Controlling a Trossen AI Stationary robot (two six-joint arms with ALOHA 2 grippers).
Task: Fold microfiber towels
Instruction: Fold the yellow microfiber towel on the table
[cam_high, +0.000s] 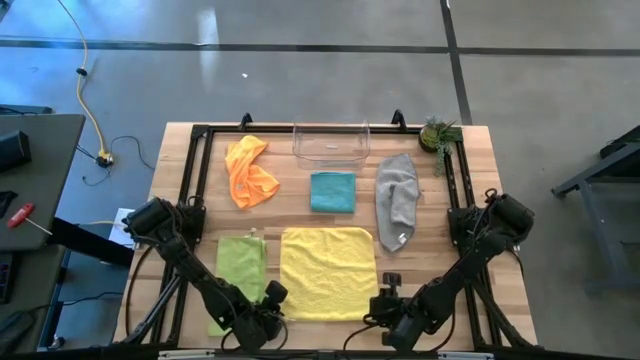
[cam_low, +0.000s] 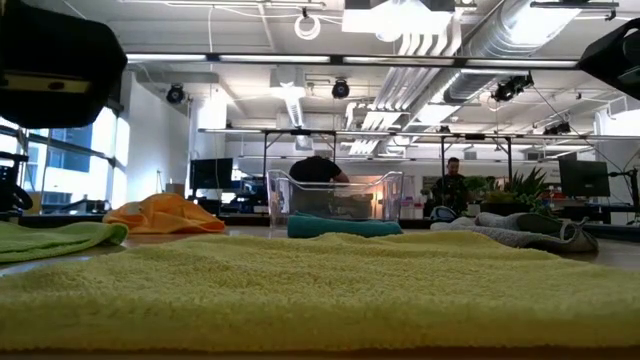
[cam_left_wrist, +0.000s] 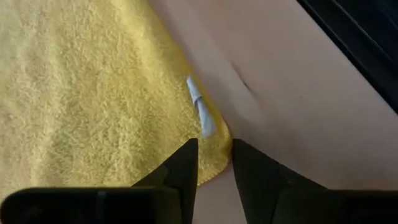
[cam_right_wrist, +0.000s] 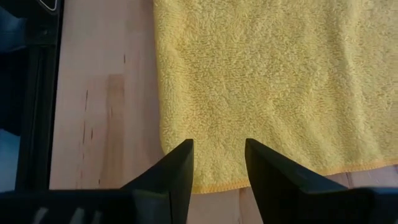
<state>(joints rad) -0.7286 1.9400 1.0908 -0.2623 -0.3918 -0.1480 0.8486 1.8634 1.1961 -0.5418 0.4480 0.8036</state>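
Note:
The yellow towel lies spread flat at the table's near middle. My left gripper is at its near left corner and stands open, a finger on each side of the corner, near a white label. My right gripper is open over the near edge, close to the near right corner. The lime green towel lies folded left of the yellow one. Further back are the orange towel in a crumpled heap, the folded teal towel and the grey towel. My left gripper straddles the yellow towel's near left corner, slanting down from the near side; whether its fingers touch the cloth I cannot tell. My right gripper's fingers stand over the towel's near edge, slanting down from the near side; touch cannot be told.
A clear plastic bin stands at the far middle, and a small plant at the far right corner. Black frame rails run along the table's sides. In the low view, people show in the room beyond.

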